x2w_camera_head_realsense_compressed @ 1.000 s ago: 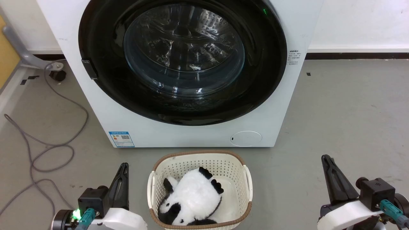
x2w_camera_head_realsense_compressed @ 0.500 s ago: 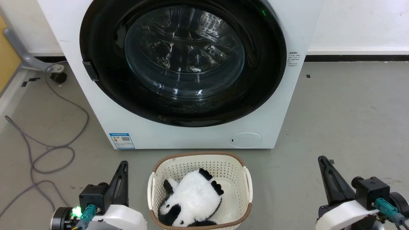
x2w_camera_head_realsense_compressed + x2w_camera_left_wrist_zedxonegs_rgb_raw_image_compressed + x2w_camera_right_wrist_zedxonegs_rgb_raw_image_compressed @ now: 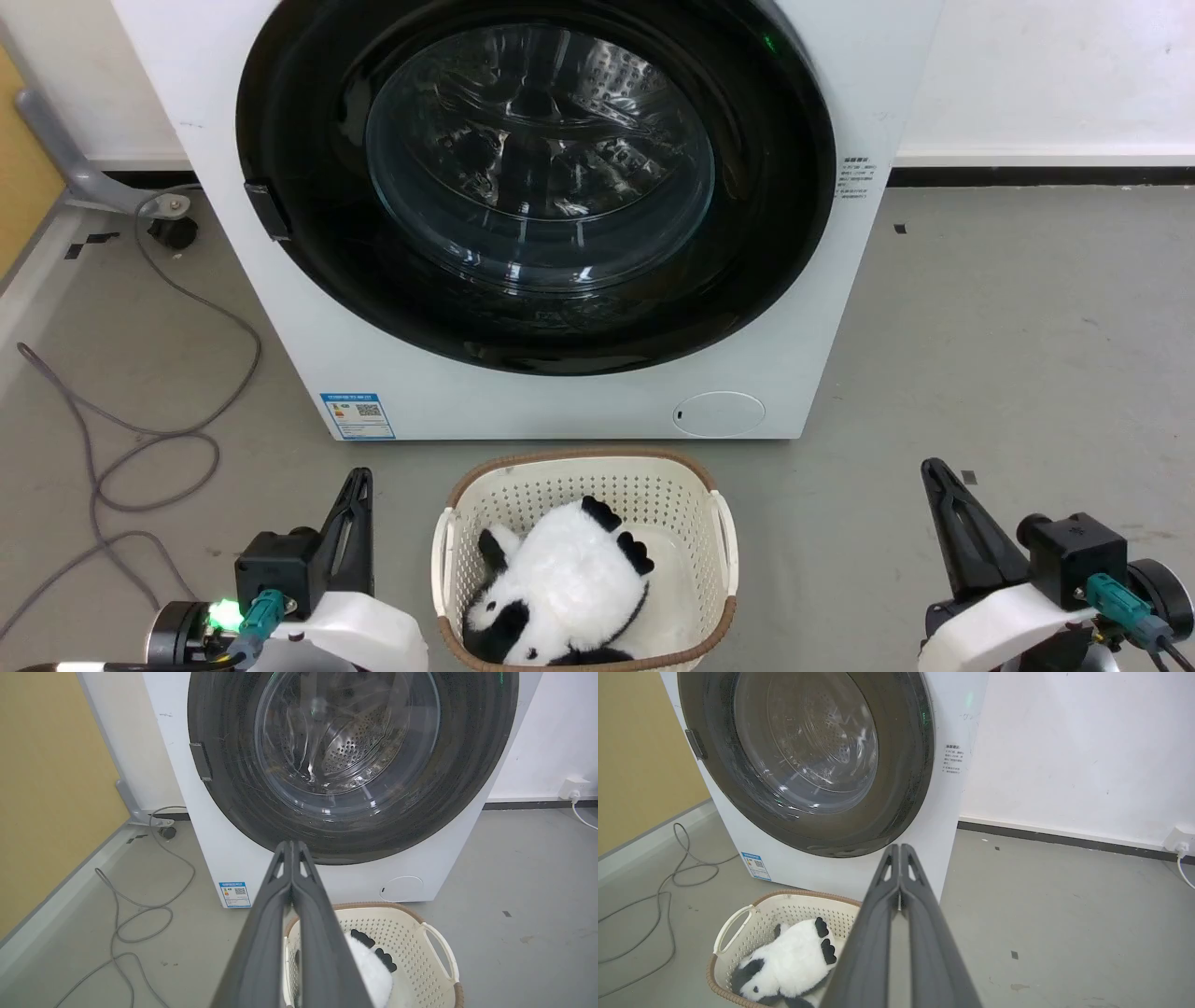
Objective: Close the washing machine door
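The white washing machine [image 3: 523, 401] stands straight ahead on the grey floor. Its round glossy black door [image 3: 766, 233] lies flat against the front, the clear glass bowl [image 3: 541, 159] showing the steel drum behind. The door [image 3: 233, 798] and the door [image 3: 906, 784] look shut flush from both wrists too. My left gripper [image 3: 358, 481] rests low at the left, fingers pressed together, holding nothing. My right gripper [image 3: 931, 469] sits low at the right, also shut and empty. Both stand well short of the machine, apart from it.
A cream laundry basket [image 3: 724, 541] holding a plush panda [image 3: 560, 579] sits between my grippers, just before the machine. Grey cable [image 3: 140, 439] loops on the floor at the left. A wall socket [image 3: 1178, 842] and white wall lie to the right.
The whole head view has slid slightly, the machine sitting a bit lower and further right in frame. My right gripper has drifted a little left. The door stays as it was.
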Robot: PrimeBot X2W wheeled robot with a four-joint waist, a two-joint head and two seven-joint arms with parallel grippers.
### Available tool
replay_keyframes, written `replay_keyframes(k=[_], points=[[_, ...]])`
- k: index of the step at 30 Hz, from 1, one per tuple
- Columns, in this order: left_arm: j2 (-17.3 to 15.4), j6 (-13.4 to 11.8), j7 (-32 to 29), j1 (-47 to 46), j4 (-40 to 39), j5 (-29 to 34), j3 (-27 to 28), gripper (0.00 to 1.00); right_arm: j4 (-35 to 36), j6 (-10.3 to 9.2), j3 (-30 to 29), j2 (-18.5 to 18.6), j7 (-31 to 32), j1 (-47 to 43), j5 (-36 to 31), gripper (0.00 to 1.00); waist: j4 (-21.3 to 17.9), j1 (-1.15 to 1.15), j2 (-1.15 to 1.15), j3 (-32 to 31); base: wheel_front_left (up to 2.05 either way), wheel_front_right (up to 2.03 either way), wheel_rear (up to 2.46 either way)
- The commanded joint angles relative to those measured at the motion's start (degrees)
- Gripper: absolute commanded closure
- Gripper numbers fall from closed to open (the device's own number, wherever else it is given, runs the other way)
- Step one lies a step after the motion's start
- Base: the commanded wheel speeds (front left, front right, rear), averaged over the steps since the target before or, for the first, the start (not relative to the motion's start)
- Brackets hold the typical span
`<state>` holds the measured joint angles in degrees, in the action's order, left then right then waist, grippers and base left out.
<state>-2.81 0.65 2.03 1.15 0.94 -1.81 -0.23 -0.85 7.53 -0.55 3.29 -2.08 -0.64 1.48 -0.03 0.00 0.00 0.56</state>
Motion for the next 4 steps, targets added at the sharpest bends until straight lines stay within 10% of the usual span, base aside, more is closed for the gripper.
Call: replay_keyframes(k=[1,4], points=[[-0.06,-0.23,-0.24,-0.81,-0.34,0.6,0.16,1.0,0.45,-0.04,0.16,-0.35,0.29,0.56,-0.5,1.0,0.0,0.0,0.0,-0.04,0.0,0.0,0.0],[-0.06,-0.31,-0.59,-0.87,-0.45,0.84,0.17,1.0,0.53,-0.04,0.24,-0.36,0.64,0.57,-0.69,1.0,0.01,0.0,0.0,-0.14,0.0,0.0,0.0]])
